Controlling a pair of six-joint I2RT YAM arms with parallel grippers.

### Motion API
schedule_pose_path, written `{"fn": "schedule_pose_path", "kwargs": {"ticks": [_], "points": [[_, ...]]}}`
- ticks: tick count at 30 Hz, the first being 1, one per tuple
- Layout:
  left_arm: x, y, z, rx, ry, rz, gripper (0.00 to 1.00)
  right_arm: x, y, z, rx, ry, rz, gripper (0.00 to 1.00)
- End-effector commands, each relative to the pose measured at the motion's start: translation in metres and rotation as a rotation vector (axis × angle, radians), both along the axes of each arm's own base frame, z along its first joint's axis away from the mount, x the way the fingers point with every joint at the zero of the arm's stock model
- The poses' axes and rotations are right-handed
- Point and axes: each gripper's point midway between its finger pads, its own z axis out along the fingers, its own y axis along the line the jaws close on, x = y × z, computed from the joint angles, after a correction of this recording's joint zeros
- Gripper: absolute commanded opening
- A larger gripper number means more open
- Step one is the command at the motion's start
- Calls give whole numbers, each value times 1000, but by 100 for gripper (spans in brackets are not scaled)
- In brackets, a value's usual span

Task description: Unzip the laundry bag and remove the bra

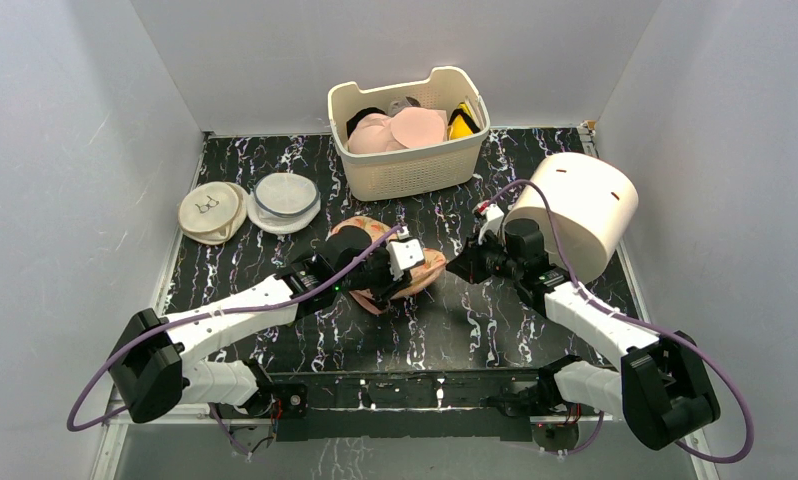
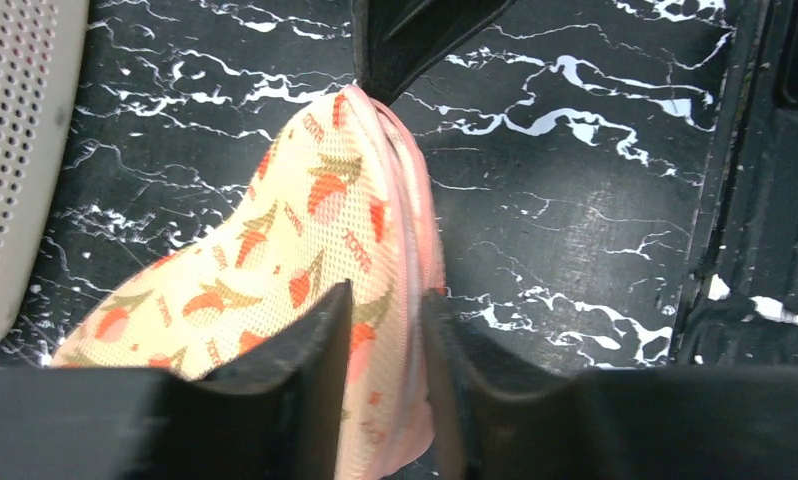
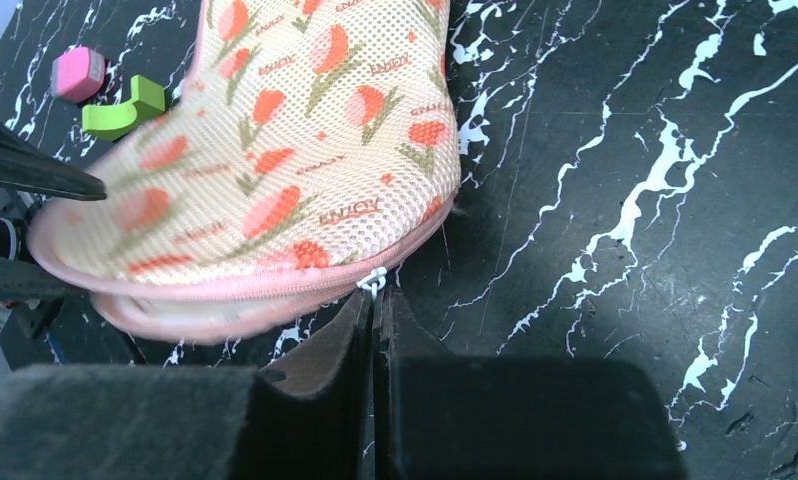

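Right gripper (image 3: 375,330) first: its two fingers are squeezed flat together at the bottom middle of the right wrist view. The little silver zipper pull (image 3: 372,280) sits right at their tips. Looks to me like it's pinching the tab, though the tab itself is hidden between the pads, so I can't be sure.

Left gripper (image 2: 385,370) is partly open at the laundry bag (image 3: 275,150), one finger on each side of the pink-edged rim at the bottom of its own view. From overhead, the pouch lies in the middle of the frame, just below the cream basket (image 1: 415,175), on the black marbled table (image 3: 625,200). The bra doesn't show anywhere on the pouch, so I'd guess it's zipped inside.

So the step in hand is the unzip. My take on doing it well:

- The zipper (image 3: 225,290) runs off toward the lower left of the right wrist view and looks open there, so drag the pull the other way.
- Follow the curve of the rim, not a straight line.
- Make the left hold firm as the anchor so the seam stays taut. Slack mesh will bunch up and jam the slider.
- Stay low and go slow. That fingertip pinch is shallow, and a yank could pop the tab out.
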Motion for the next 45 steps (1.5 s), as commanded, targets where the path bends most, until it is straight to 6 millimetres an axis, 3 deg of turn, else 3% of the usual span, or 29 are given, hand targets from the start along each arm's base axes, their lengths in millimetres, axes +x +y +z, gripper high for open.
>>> {"fn": "schedule_pose_path", "kwargs": {"ticks": [1,8,15,18,20,25,29,39,45], "points": [[-15,-11,4,-30,40,-90,44,2,13,37,50,-119,70,0],[-32,-21,-4,-36,63,-169,53,-18,45,47,68,-150,159,0],[-17,-18,-25,50,73,-74,55,-33,72,51,64,-163,212,0],[-9,-14,-31,95,66,-29,51,-35,75,54,70,-170,219,0],[-5,-11,-33,112,52,-7,46,-35,75,55,68,-174,217,0],[-1,-6,-27,114,17,6,19,-34,72,55,54,-185,210,0],[1,-3,-20,107,-17,8,5,-24,63,50,25,-195,135,0],[3,2,-7,85,-68,17,0,5,32,18,-39,-91,47,0],[4,3,-6,86,-80,20,0,13,16,12,-52,-83,10,0]]}}
